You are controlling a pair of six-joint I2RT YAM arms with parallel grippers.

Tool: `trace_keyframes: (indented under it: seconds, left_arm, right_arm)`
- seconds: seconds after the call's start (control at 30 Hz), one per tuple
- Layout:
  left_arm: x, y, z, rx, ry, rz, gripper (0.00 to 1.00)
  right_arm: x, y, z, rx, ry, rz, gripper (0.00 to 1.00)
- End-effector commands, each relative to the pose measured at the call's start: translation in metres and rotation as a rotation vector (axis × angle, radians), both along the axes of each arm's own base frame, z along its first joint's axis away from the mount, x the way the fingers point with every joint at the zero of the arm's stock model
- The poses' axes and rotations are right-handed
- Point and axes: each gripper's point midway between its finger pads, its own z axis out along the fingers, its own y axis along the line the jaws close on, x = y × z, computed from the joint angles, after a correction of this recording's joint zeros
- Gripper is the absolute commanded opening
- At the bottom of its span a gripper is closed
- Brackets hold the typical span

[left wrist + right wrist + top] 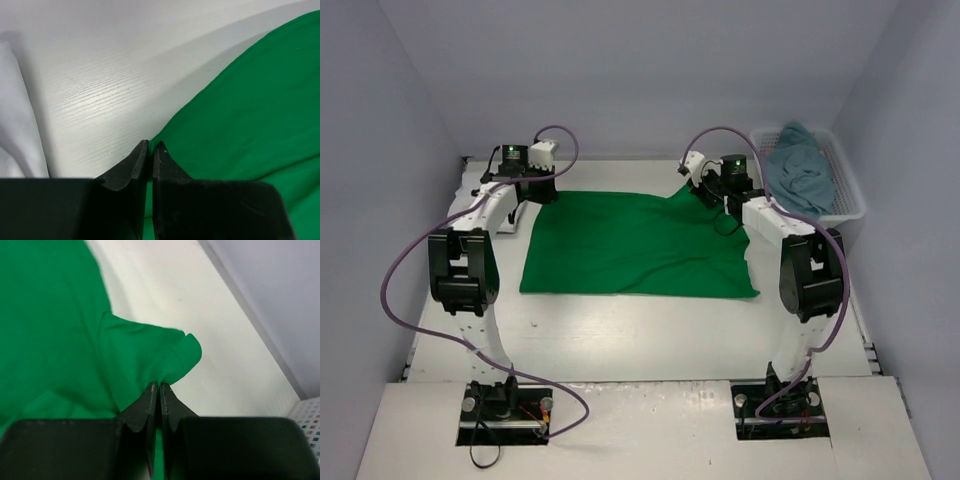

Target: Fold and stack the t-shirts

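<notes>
As it lies flat, soft green t-shirt (640, 245)

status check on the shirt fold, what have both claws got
Left claw shut on the far-left edge of the bright green cloth t-shirt. Right claw shut on its sleeve. Shirt mostly flat on the white table, nothing lying on it.

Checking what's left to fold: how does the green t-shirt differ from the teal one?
The green t-shirt lies spread flat on the table; the teal t-shirt sits bunched in the basket. The left gripper and right gripper pinch the green t-shirt's far side; nothing touches the teal t-shirt. Both are plain cloth.
</notes>
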Motion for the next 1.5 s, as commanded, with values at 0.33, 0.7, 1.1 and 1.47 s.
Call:
trace_keyframes:
  seconds: [0.33,0.7,1.1,1.47]
  left_arm:
    - [-0.046,-0.007,0.053,-0.03,-0.06,-0.112,0.0]
    - [-0.094,-0.009,0.04,0.005,0.018,-0.221,0.0]
    - [-0.148,-0.001,0.023,0.081,0.051,-0.304,0.0]
    - [-0.168,0.0,-0.004,0.083,0.141,-0.333,0.0]
  right_arm:
    - [-0.081,0.013,0.066,-0.042,-0.088,0.139,0.0]
    - [-0.134,0.011,0.051,-0.094,0.04,0.206,0.0]
    - [-0.183,0.022,-0.002,-0.224,0.28,0.313,0.08]
    - [-0.206,0.016,-0.029,-0.341,0.364,0.336,0.15]
